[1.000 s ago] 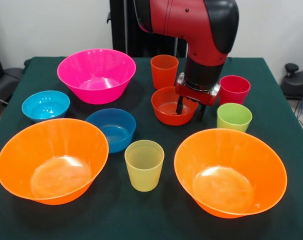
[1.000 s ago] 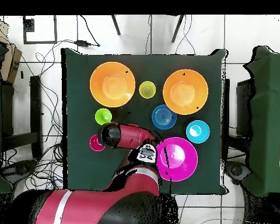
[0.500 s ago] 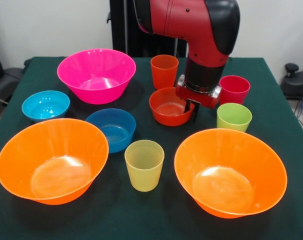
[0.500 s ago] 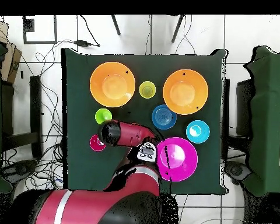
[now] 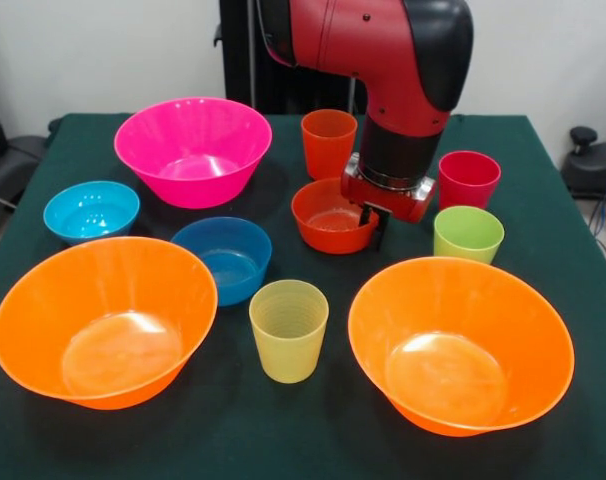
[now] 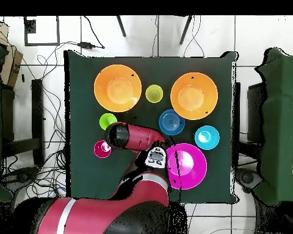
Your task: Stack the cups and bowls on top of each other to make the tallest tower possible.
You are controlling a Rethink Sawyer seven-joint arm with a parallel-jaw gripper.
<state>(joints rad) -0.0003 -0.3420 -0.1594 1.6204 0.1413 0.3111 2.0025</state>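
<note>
Two large orange bowls (image 5: pixel 105 320) (image 5: pixel 460 343) nearest the camera, well in front of the gripper (image 5: pixel 371 222). Large magenta bowl (image 5: pixel 193 150) off to its left in the front view, toward the back. Darker blue bowl (image 5: pixel 223 259) and light blue bowl (image 5: pixel 91 211) further left and forward. Gripper clamped on the right rim of the small red-orange bowl (image 5: pixel 328 215), bowl slightly tilted. Orange cup (image 5: pixel 328 142) just behind; red-pink cup (image 5: pixel 469 179) and lime green cup (image 5: pixel 468 234) to the right; ribbed yellow cup (image 5: pixel 288 329) in front.

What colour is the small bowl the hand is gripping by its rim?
Red-orange; the small bowl in the hand shows best in the front view.
</note>
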